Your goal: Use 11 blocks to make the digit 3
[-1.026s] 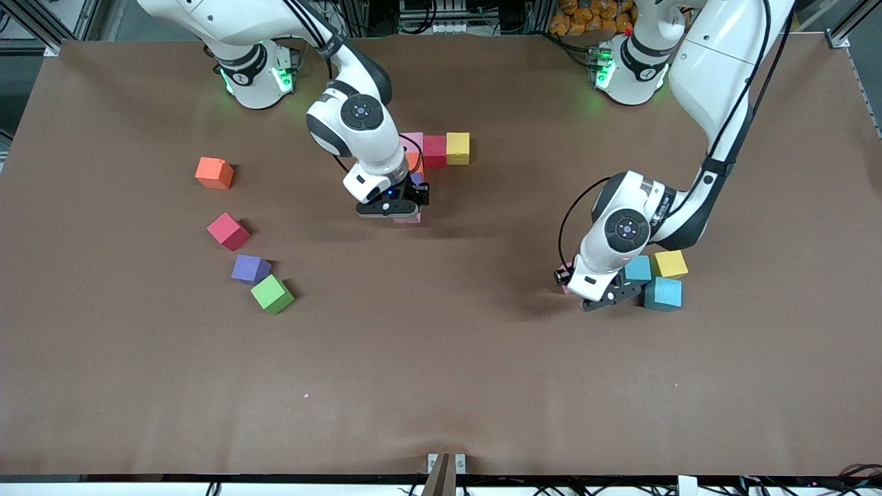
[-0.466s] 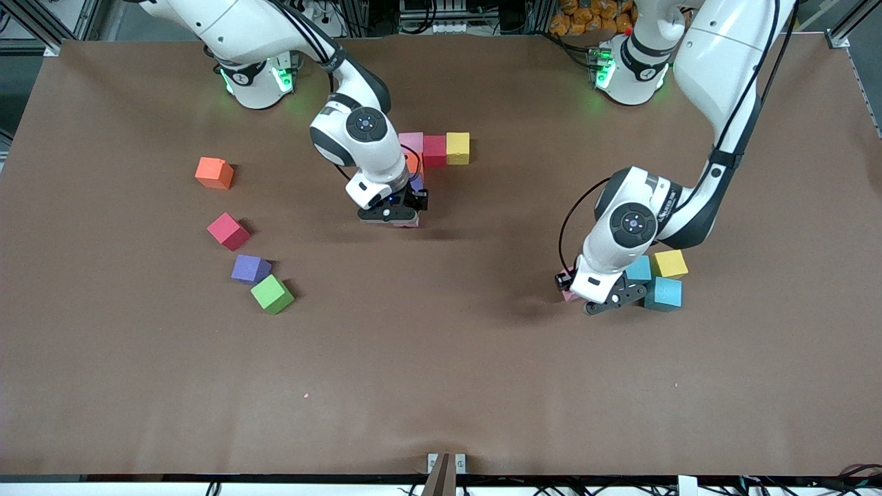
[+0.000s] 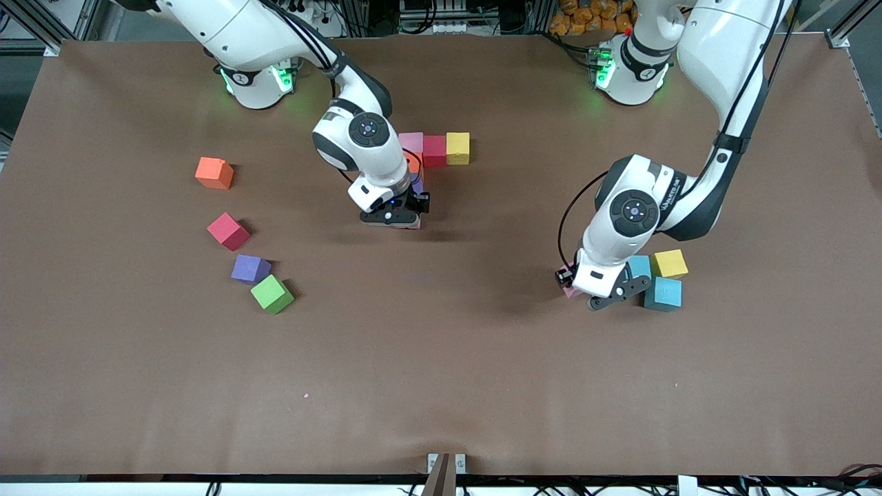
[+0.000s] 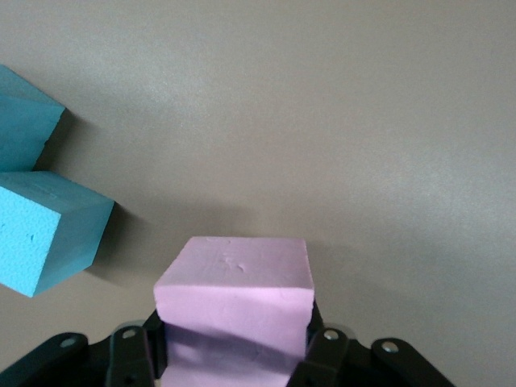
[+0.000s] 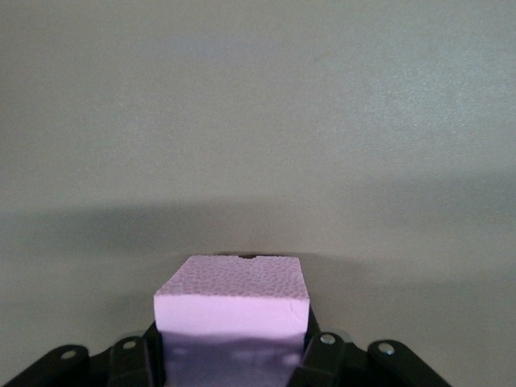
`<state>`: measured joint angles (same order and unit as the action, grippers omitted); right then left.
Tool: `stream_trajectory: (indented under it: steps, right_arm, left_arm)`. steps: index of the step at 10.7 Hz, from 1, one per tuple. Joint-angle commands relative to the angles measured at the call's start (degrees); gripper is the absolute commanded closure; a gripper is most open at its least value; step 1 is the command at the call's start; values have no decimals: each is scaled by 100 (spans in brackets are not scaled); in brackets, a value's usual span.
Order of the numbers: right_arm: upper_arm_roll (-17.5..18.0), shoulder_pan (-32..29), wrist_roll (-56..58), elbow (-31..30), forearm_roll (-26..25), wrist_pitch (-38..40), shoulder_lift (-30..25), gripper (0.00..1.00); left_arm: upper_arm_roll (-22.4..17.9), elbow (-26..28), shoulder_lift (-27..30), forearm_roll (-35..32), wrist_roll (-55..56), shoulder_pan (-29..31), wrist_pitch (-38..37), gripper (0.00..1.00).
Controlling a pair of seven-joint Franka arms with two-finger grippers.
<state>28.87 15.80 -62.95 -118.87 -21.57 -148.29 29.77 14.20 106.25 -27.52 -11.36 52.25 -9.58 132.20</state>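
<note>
1. The right gripper (image 5: 234,355) is holding a pink block (image 5: 232,300): its jaws are closed flat against two facing sides of the cube. In the front view the right gripper (image 3: 391,218) is sitting low, just nearer the camera than the started row of the digit 3. That row is made of a pink cube (image 3: 411,142), a red cube (image 3: 435,150) and a yellow cube (image 3: 457,147), with an orange cube (image 3: 413,162) partly hidden by the arm.

2. The left gripper (image 4: 234,359) is also clamping a pink cube (image 4: 234,282), jaws pressed on its sides. It is working just beside two light blue cubes (image 4: 40,230), toward the row. In the front view the left gripper (image 3: 606,293) is crowding the light blue pair (image 3: 663,292) and a second yellow cube (image 3: 670,262).

3. Judging by the pitted matte faces, the cubes are looking like light foam. They are likely giving a little under pressure and gripping well rather than slipping. A moderate squeeze across flat parallel faces, centred, is seeming the right hold.

4. Well away from the row, toward the right arm's end of the bench (image 3: 441,372), four loose blocks are waiting: orange (image 3: 213,172), deep pink-red (image 3: 228,231), purple (image 3: 249,269) and green (image 3: 271,294).
</note>
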Motion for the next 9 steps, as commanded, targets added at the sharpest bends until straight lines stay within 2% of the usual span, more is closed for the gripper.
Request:
stream_trajectory:
  steps: [1, 3, 5, 8, 9]
  right_arm:
    - [31, 81, -244, 171, -198, -16, 196, 76]
    - [-4, 72, -244, 172, -198, -16, 196, 76]
    - [-13, 64, -235, 172, -207, -16, 196, 76]
    - [-22, 64, -244, 163, -321, -16, 205, 75]
    - [-22, 72, -244, 163, -321, -16, 205, 74]
  left_arm:
    - [144, 72, 151, -33, 555, 0, -168, 61]
    - [259, 89, 151, -24, 1592, 9, -168, 61]
    - [390, 141, 160, -15, 2129, 44, -168, 61]
    - [523, 571, 492, 46, 3192, 71, -159, 61]
    - [514, 816, 668, 351, 3326, 71, -98, 61]
